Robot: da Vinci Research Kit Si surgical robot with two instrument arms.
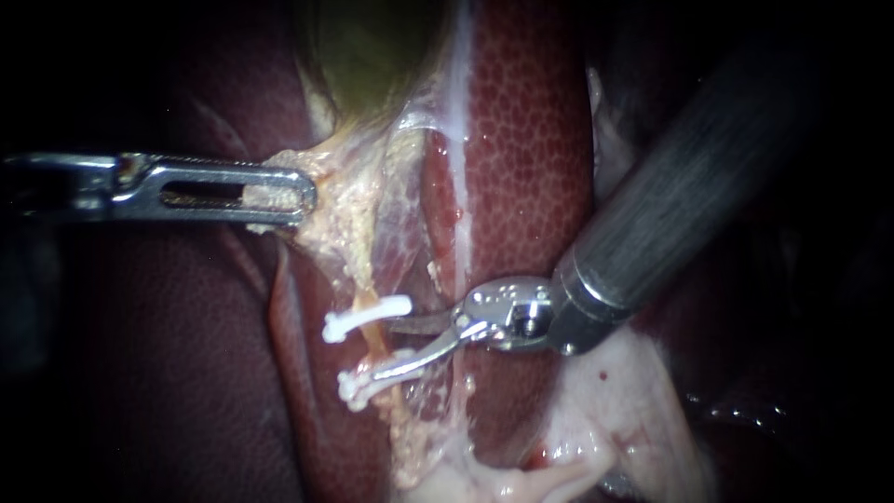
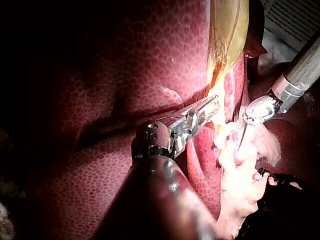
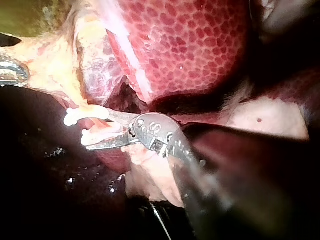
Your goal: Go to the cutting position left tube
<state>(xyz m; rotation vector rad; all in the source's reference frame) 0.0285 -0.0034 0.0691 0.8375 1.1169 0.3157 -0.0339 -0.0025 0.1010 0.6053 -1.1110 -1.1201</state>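
Tube [image 1: 374, 343] sits low centre in the endoscope view. It is a thin yellowish strand running down from the fatty tissue [image 1: 345, 214] under the gallbladder [image 1: 372, 47], with liver [image 1: 531, 140] on both sides. Two white clips cross it, upper clip [image 1: 366, 319] and lower clip [image 1: 368, 382], close together with a short bare stretch of tube between them.

My right instrument [image 1: 386, 346] comes in from upper right, shaft steep, wrist just right of the clips. Its jaws are two thin blades, parted in a narrow V with nothing gripped. The upper blade points at the tube just below the upper clip. The lower blade lies along the lower clip, touching or nearly so. The bare stretch sits at the mouth of the V. I can't say for sure whether the blade tips reach past the tube or stop just short. The right wrist view shows the same V with both clips right at the tips, but tissue crowds it.

My left instrument [image 1: 300, 196] comes in level from the left. Its slotted jaws are closed on the fatty tissue just below the gallbladder, well above the clips, and that tissue is drawn taut toward them. The left wrist view agrees: jaws clamped on the yellow band, with the right instrument's blades just ahead of them and to one side.
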